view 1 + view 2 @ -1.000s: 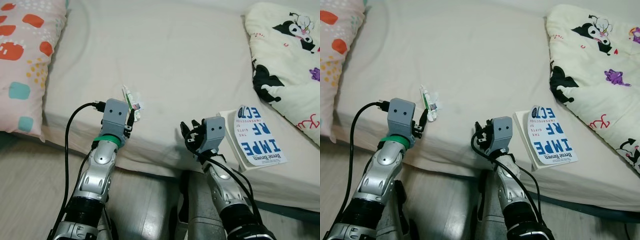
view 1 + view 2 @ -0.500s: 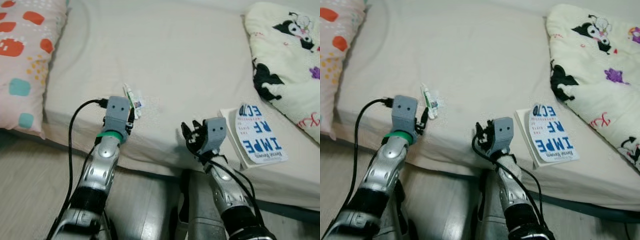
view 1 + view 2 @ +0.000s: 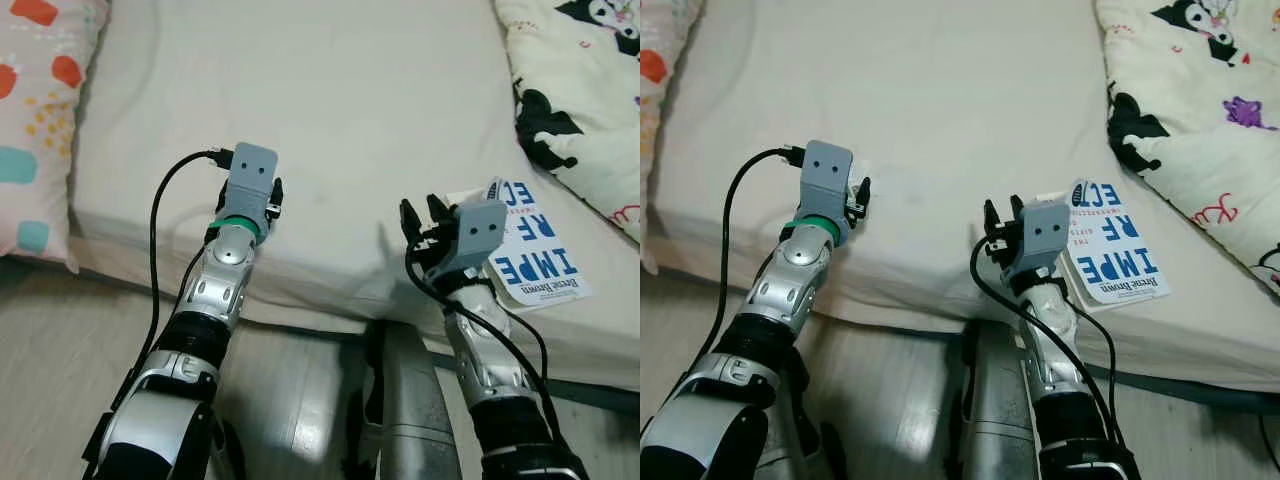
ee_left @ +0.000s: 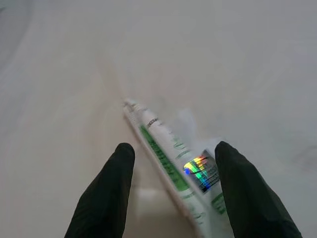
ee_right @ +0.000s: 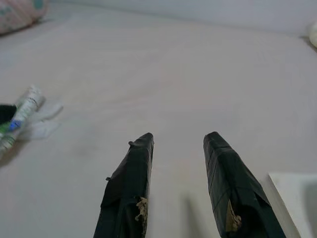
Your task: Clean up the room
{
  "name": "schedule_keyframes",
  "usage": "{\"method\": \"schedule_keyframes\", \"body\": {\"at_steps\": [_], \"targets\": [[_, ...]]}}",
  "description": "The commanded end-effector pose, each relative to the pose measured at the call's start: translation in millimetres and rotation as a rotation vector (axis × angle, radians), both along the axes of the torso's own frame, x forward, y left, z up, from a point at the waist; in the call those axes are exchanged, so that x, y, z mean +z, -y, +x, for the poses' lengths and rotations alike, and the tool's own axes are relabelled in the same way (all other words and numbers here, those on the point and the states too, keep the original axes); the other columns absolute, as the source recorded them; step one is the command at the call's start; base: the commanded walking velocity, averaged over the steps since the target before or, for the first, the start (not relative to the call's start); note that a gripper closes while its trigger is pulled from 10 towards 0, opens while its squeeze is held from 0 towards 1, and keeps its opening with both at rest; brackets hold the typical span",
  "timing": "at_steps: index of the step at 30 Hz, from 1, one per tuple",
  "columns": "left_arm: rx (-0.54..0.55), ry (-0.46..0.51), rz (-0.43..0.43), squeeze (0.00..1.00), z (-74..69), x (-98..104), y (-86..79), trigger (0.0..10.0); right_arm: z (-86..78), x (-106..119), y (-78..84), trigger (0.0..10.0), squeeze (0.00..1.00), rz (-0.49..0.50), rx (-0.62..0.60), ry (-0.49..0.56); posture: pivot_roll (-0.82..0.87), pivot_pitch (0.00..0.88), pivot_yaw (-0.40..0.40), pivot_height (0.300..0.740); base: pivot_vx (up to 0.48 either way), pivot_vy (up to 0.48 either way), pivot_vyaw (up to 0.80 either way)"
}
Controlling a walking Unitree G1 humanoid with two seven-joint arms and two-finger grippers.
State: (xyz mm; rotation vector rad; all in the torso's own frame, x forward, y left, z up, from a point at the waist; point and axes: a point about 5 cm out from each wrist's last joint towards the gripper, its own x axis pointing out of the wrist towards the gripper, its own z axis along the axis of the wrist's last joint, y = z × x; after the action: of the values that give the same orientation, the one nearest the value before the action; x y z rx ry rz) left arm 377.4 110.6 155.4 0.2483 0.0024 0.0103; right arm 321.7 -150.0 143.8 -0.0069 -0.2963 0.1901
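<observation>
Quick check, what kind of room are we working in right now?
Most likely a bedroom: a bed with a pale sheet, a patterned pillow at the robot's left and a cartoon-print quilt at its right. A book lies near the edge.

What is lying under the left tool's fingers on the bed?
A white tube with green print lies on the sheet between the left tool's open fingers. Its near end runs out of view, so its full length cannot be seen.

One tube [image 4: 168,148], one book [image 3: 530,258], one pillow [image 3: 35,120] and one blanket [image 3: 580,90] lie on one bed [image 3: 380,110]. Two hands: left hand [image 4: 173,191], right hand [image 5: 177,186].
</observation>
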Motion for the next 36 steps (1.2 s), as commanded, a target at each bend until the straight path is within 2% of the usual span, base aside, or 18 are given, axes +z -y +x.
{"method": "schedule_keyframes", "body": {"at_steps": [1,7,13,14,17,19,23,27,28,29,30,32,33,36], "targets": [[0.034,-0.022,0.018,0.0,2.9,-7,1.4,10.0,-3.2,-2,3.7,10.0,0.0,-0.008,-0.016,-0.01,-0.06,0.213,-0.006,0.43,0.0,0.0,0.0],[0.045,-0.038,0.029,0.0,13.0,-2,5.5,10.0,-11.5,-1,5.6,10.0,0.0,-0.01,-0.022,-0.013,-0.08,0.23,0.002,0.43,0.0,0.0,0.0],[0.07,-0.063,0.022,0.0,16.6,-1,0.7,10.0,-18.9,-3,2.5,10.0,0.0,-0.006,-0.014,-0.024,-0.1,0.27,0.003,0.43,0.0,0.0,0.0],[0.09,-0.095,0.006,0.0,17.7,-4,-2.3,10.0,-25.1,-4,-0.6,10.0,0.0,-0.002,-0.004,-0.029,-0.11,0.292,0.004,0.43,0.0,0.0,0.0],[0.093,-0.132,-0.01,0.0,17.4,-8,-2.7,10.0,-27.3,-4,-1.9,10.0,0.0,0.0,0.001,-0.032,-0.11,0.303,0.003,0.43,0.0,0.0,0.0],[0.095,-0.197,-0.036,0.0,16.5,-17,-2.1,10.0,-30.7,-4,-3.8,10.0,0.0,0.004,0.006,-0.043,-0.12,0.32,0.004,0.43,0.0,0.0,0.0],[0.106,-0.269,-0.044,0.0,14.1,-26,-2.2,10.0,-36.2,-5,-7.9,10.0,0.0,0.019,0.013,-0.061,-0.12,0.345,0.005,0.43,0.0,0.0,0.0],[0.119,-0.269,-0.049,0.0,14.8,-26,-3.0,10.0,-40.2,-6,-11.2,10.0,0.0,0.028,0.019,-0.073,-0.12,0.35,0.005,0.43,0.0,0.0,0.0],[0.125,-0.264,-0.034,0.0,15.4,-24,-3.9,4.9,-41.6,-7,-12.3,10.0,0.0,0.03,0.021,-0.078,-0.12,0.353,0.006,0.43,0.0,0.0,0.0],[0.13,-0.261,-0.023,0.0,15.9,-23,-4.5,4.9,-42.5,-7,-13.1,10.0,0.0,0.031,0.023,-0.082,-0.12,0.353,0.006,0.43,0.0,0.0,0.0],[0.132,-0.259,-0.009,0.0,16.2,-23,-5.0,1.3,-43.2,-8,-13.6,10.0,0.0,0.032,0.024,-0.085,-0.12,0.353,0.007,0.43,0.0,0.0,0.0],[0.134,-0.26,-0.001,0.0,16.5,-22,-5.3,1.3,-43.9,-8,-13.9,10.0,0.0,0.032,0.025,-0.088,-0.12,0.353,0.007,0.43,0.0,0.0,0.0],[0.128,-0.269,-0.003,0.0,16.4,-23,-5.2,0.0,-44.1,-7,-14.0,10.0,0.0,0.033,0.025,-0.091,-0.12,0.351,0.007,0.43,0.0,0.0,0.0],[0.122,-0.281,-0.007,0.0,16.2,-24,-5.5,0.0,-44.5,-7,-14.0,10.0,0.0,0.034,0.025,-0.094,-0.12,0.349,0.007,0.43,0.0,0.0,0.0]]}}
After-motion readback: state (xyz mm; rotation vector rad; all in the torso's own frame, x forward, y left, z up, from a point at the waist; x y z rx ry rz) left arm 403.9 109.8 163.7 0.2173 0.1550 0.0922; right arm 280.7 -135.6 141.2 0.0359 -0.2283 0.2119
